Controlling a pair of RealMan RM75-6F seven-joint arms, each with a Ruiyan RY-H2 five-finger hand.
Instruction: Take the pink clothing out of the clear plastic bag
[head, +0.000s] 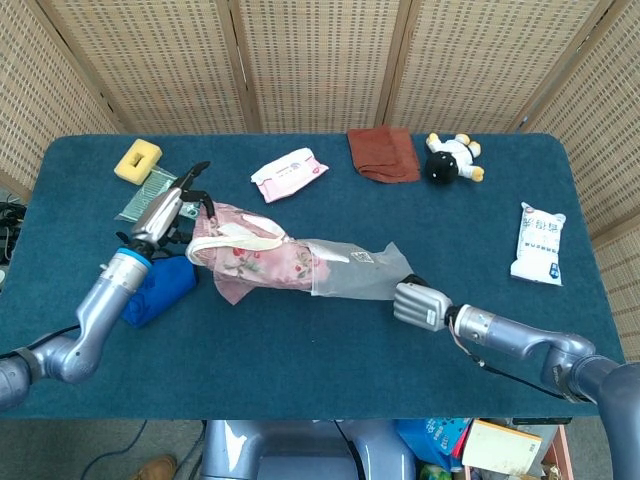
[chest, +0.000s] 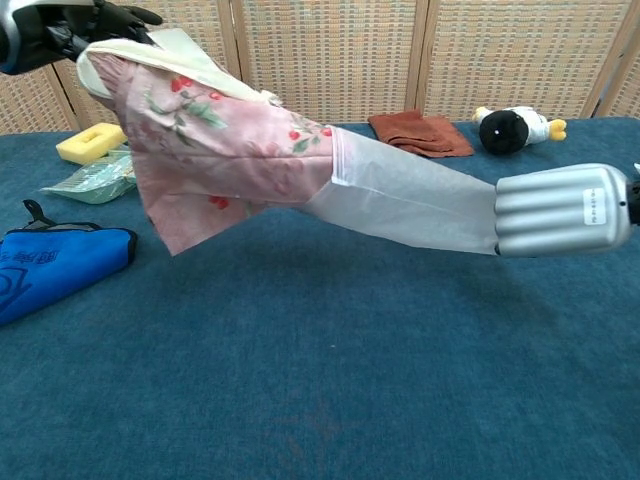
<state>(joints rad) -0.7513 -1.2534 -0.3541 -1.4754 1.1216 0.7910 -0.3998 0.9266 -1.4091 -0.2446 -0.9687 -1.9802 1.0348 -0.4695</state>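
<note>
The pink flowered clothing (head: 255, 258) (chest: 215, 150) hangs stretched above the table, most of it out of the clear plastic bag (head: 355, 272) (chest: 410, 200). My left hand (head: 180, 205) (chest: 75, 20) grips the clothing's cream-edged end at the left. My right hand (head: 419, 304) (chest: 562, 210) grips the bag's closed end at the right, fingers curled tight on it. The clothing's other end still sits inside the bag's mouth. Clothing and bag form one taut line between the two hands.
A blue bag (head: 150, 290) lies under the left arm. Also on the table are a yellow sponge (head: 137, 159), a green dustpan (head: 140, 195), a pink wipes pack (head: 288, 173), a brown cloth (head: 383, 153), a plush toy (head: 450, 158) and a white packet (head: 538, 243).
</note>
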